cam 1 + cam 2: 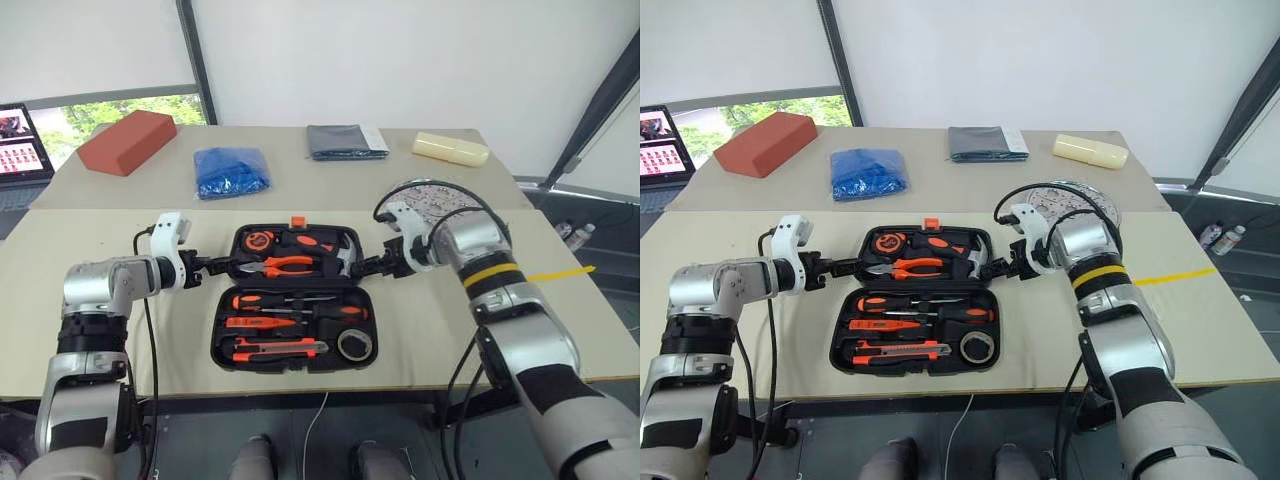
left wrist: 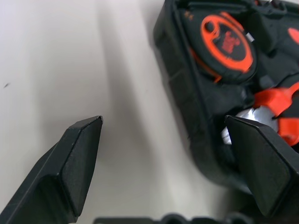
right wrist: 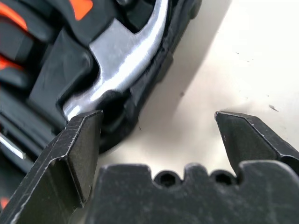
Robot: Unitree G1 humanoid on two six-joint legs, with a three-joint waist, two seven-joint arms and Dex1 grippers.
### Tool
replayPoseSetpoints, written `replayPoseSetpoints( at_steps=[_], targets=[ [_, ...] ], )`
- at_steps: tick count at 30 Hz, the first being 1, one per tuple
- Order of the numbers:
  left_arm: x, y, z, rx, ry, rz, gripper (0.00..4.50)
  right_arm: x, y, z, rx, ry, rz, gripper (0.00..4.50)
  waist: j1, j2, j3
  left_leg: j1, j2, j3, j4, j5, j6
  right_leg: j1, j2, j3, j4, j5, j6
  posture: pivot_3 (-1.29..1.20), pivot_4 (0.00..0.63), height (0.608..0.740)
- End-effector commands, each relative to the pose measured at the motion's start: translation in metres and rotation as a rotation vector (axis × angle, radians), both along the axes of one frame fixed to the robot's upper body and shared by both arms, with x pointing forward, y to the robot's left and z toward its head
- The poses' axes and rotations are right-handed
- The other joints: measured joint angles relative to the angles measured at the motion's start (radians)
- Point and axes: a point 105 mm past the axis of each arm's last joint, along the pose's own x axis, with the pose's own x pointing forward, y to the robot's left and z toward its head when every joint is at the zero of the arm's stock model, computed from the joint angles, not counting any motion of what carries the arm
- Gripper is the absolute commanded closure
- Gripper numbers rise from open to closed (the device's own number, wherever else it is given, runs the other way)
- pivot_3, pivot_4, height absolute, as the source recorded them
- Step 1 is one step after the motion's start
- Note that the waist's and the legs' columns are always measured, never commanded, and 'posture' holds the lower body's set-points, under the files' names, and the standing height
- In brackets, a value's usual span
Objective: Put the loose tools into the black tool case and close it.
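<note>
Looking at your head views first, you have the case point(image 1: 294, 298) lying open at centre frame on the table point(image 1: 90, 300), lid half toward the top, orange latch point(image 1: 297, 221) at its far edge. In the lower half sit two screwdrivers point(image 1: 290, 300), a tester point(image 1: 262, 322), a knife point(image 1: 275, 348) and a tape roll point(image 1: 355, 345), each in its recess. In the lid half you can see a tape measure point(image 1: 262, 241), pliers point(image 1: 285, 265) and a hammer head point(image 1: 345, 260).

Your left gripper point(image 1: 222, 266) sits at the case's left edge, level with the lid half, fingers spread and holding nothing. Your right gripper point(image 1: 362, 268) sits at the case's right edge, just by the hammer head, fingers likewise apart and empty.

Along the top of the frame you see a red block point(image 1: 127, 141), a blue bag point(image 1: 231, 171), a grey cloth point(image 1: 345, 141) and a pale bar point(image 1: 451, 149); a round perforated plate point(image 1: 437, 198) lies behind your right forearm.

In your left wrist view, both fingers point(image 2: 70, 168) stand wide apart, one over bare table, the other over the case rim point(image 2: 182, 93) beside the tape measure.

In your right wrist view, the fingers point(image 3: 74, 149) are also wide, one over the case corner by the hammer head, the other over bare table.
</note>
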Motion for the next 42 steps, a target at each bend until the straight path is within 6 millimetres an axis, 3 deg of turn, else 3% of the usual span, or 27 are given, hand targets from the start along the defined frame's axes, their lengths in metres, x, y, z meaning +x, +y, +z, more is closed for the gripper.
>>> replayPoseSetpoints(
  at_steps=[1,3,10,14,22,28,32,34,36,37,39,42],
  targets=[
    [0.003,-0.003,0.007,-0.005,-0.022,-0.007,0.26,0.009,-0.001,0.012,-0.01,-0.06,-0.014,0.29,-0.001,0.0,0.0,0.0,0.0,0.0,0.0,0.0,0.0,0.0,0.0,0.0,0.0,0.0,0.0,0.0,0.15,0.74],
    [0.005,-0.004,0.005,-0.001,-0.026,-0.002,0.75,0.01,-0.002,0.01,-0.013,-0.056,-0.028,0.79,-0.001,0.0,0.0,0.0,0.0,0.0,0.001,0.0,0.0,0.0,0.0,0.0,0.003,0.0,0.0,0.0,0.15,0.74],
    [0.009,-0.014,0.006,-0.075,-0.085,-0.009,3.37,0.009,-0.002,0.001,0.006,-0.031,-0.05,3.16,0.0,0.0,0.0,0.003,0.0,-0.001,0.006,0.002,-0.001,0.001,0.0,0.0,0.01,0.0,-0.001,0.0,0.15,0.74],
    [0.006,-0.018,0.021,-0.096,-0.284,-0.071,4.5,0.01,0.01,0.02,0.119,-0.117,-0.001,4.47,-0.001,0.0,0.0,0.004,0.0,-0.002,0.006,0.004,-0.002,0.002,0.0,0.0,0.011,0.001,-0.001,0.0,0.15,0.74],
    [-0.015,-0.006,0.043,-0.078,-0.643,-0.037,4.5,0.002,0.004,0.054,0.009,-0.761,0.238,4.47,0.003,0.0,0.0,0.0,0.0,-0.002,0.003,0.005,-0.002,-0.001,0.001,0.001,0.008,0.002,-0.001,0.0,0.15,0.74],
    [-0.053,-0.008,0.024,0.226,-0.848,-0.153,4.5,-0.024,-0.028,0.029,-0.221,-1.09,0.38,4.47,0.003,0.0,0.0,-0.004,0.0,-0.002,0.002,0.005,-0.002,-0.003,0.001,0.0,0.003,0.002,-0.001,0.0,0.15,0.74],
    [-0.079,-0.012,0.01,0.265,-0.929,-0.192,4.5,-0.04,-0.048,0.0,-0.374,-1.202,0.433,4.47,0.005,0.0,0.0,-0.001,0.0,-0.001,0.001,0.005,-0.002,0.0,0.0,0.0,0.001,0.002,-0.001,0.0,0.15,0.74],
    [-0.092,-0.016,-0.006,0.319,-0.917,-0.25,3.77,-0.049,-0.056,-0.019,-0.422,-1.192,0.479,4.5,0.005,0.0,0.0,0.002,0.0,-0.001,0.001,0.004,-0.002,0.003,0.0,0.001,0.001,0.002,-0.001,0.0,0.15,0.74],
    [-0.099,-0.017,-0.016,0.341,-0.9,-0.275,3.31,-0.056,-0.06,-0.034,-0.434,-1.152,0.52,4.5,0.012,0.0,0.0,0.009,0.0,-0.001,-0.001,0.004,-0.002,0.012,-0.001,0.0,-0.005,0.001,-0.001,0.0,0.15,0.74],
    [-0.103,-0.013,-0.02,0.357,-0.894,-0.264,2.78,-0.059,-0.062,-0.038,-0.439,-1.16,0.531,3.75,0.017,0.0,0.0,0.012,-0.001,0.0,-0.001,0.004,-0.002,0.015,-0.002,0.0,-0.006,0.001,0.0,0.0,0.15,0.74],
    [-0.111,-0.001,-0.026,0.37,-0.865,-0.232,2.13,-0.063,-0.067,-0.038,-0.446,-1.182,0.529,3.27,0.022,0.0,0.0,0.012,-0.001,0.001,0.001,0.004,-0.003,0.016,-0.004,0.0,-0.006,-0.001,-0.003,0.0,0.15,0.74],
    [-0.117,0.02,-0.031,0.399,-0.803,-0.188,1.03,-0.066,-0.081,-0.032,-0.434,-1.186,0.483,2.2,0.011,0.0,0.0,0.012,-0.002,0.005,0.002,0.001,-0.007,0.015,-0.008,0.0,-0.006,-0.002,-0.004,0.0,0.15,0.74]
  ],
)
